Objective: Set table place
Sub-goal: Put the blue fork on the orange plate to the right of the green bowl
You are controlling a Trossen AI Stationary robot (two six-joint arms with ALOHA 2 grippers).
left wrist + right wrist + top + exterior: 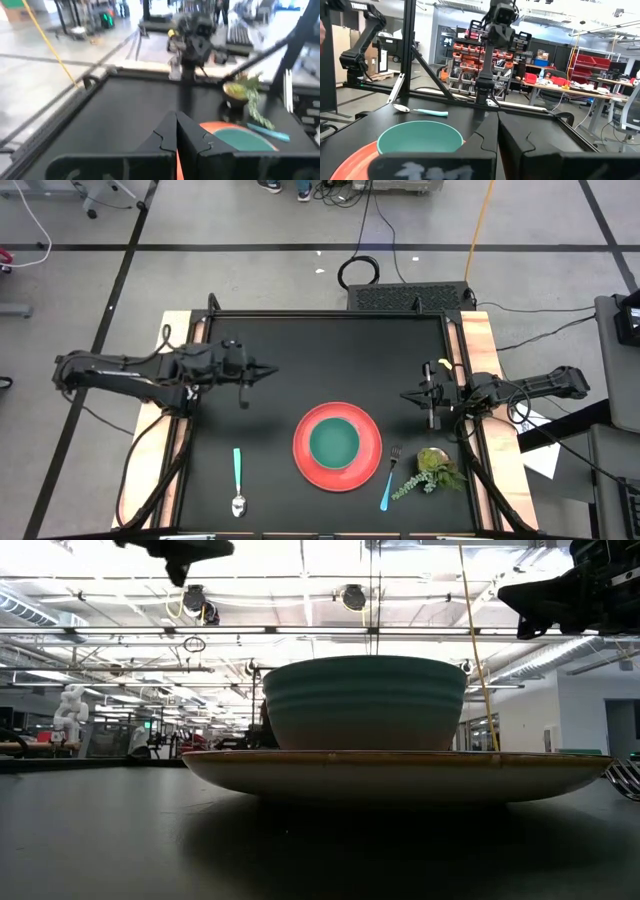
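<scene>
Green bowl sits on the red plate, spoon left, fork right; setting looks finished. Both grippers hover empty, fingers together, likely just retracting.

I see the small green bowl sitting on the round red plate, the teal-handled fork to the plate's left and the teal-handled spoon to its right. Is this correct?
Not quite: the two utensils are swapped. In the high view the teal-handled spoon lies left of the round red plate, and the teal-handled fork lies to its right, beside the leafy green sprig. The small green bowl does sit on the plate.
</scene>
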